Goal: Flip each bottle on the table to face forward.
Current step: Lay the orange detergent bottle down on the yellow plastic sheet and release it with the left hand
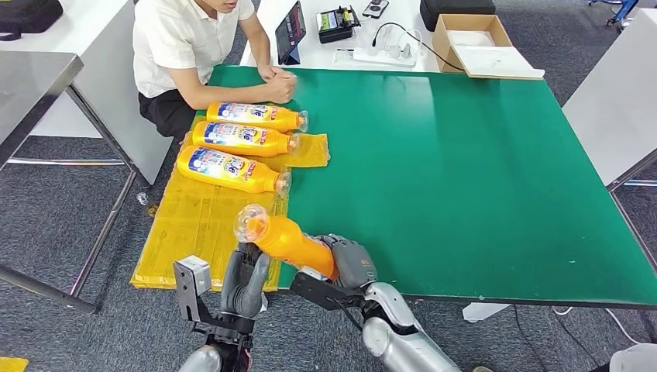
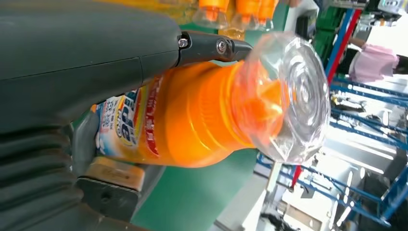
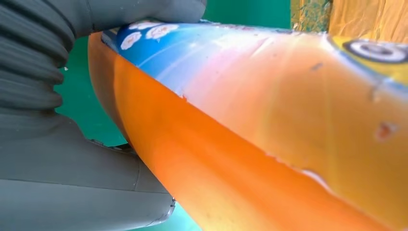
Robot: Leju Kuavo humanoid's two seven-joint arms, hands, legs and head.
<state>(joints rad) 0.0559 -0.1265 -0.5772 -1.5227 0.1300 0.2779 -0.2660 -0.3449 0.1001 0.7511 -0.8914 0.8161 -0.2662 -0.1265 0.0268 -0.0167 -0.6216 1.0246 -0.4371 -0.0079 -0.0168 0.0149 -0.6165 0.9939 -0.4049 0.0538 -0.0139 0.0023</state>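
Looking down on a green table (image 1: 465,170) on a grey carpeted floor (image 1: 54,209). A yellow sheet (image 1: 201,225) covers the table's left part and hangs over the near edge at the near-left corner. Beyond the far edge is a white desk (image 1: 403,58) with a tablet (image 1: 290,32), a power strip (image 1: 385,56) and an open cardboard box (image 1: 472,43). A person in a white shirt (image 1: 186,39) sits at the far-left corner, hands resting on the far edge.

Three orange bottles lie on the sheet along the left side, caps pointing right, blue-and-white labels up: far bottle (image 1: 256,116), middle bottle (image 1: 244,138), near bottle (image 1: 228,169).

The fourth bottle (image 1: 290,242) is off the surface, at the near edge by the near-left corner, tilted with its clear cap up and toward the left. Body is orange, cap transparent with an orange nozzle inside. In the left wrist view a label with blue, red and white print shows on one side; in the right wrist view a blue patch with white flowers and a yellow patch.

Right hand (image 1: 349,263) grasps the fourth bottle's lower body, fingers wrapped around it. Left hand (image 1: 246,279) is against the neck just below the cap, a dark finger (image 2: 211,47) lying along the shoulder; looks like a grip.

The fourth bottle's base is hidden behind the right hand. Label text is too blurred to read. The right wrist view is close on the bottle, with the grey fingers visible on the left.
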